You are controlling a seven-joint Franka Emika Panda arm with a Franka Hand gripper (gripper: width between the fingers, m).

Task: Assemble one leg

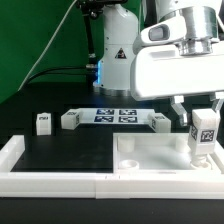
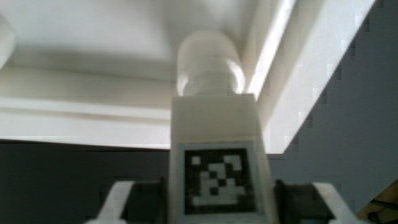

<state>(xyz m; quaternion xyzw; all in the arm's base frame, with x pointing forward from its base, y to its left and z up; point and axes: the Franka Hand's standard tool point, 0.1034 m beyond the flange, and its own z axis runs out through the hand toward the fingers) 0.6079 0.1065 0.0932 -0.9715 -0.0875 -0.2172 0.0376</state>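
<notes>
A white robot arm point(image 1: 180, 55) reaches down at the exterior view's right, over a black bench point(image 1: 60, 148). Its pincer point(image 1: 204, 122) is closed on the leg point(image 1: 205, 135), one finger pressed against each side, as the wrist view confirms, where the pincer point(image 2: 217, 203) flanks the leg point(image 2: 217, 120) with no visible gap. The leg is a small white square post, held upright, with a black-and-white tag facing the exterior camera. It is over the right-hand end of a large flat white panel point(image 1: 150, 158), its lower end at the panel's surface near a corner; whether it sits in a hole cannot be told. In the wrist view the leg's rounded end points at the white panel. Long white border bars point(image 1: 60, 183) edge the bench at the front and the exterior view's left. Behind the panel lies the marker board point(image 1: 113, 116), with other small white posts point(image 1: 43, 122) standing near it.
</notes>
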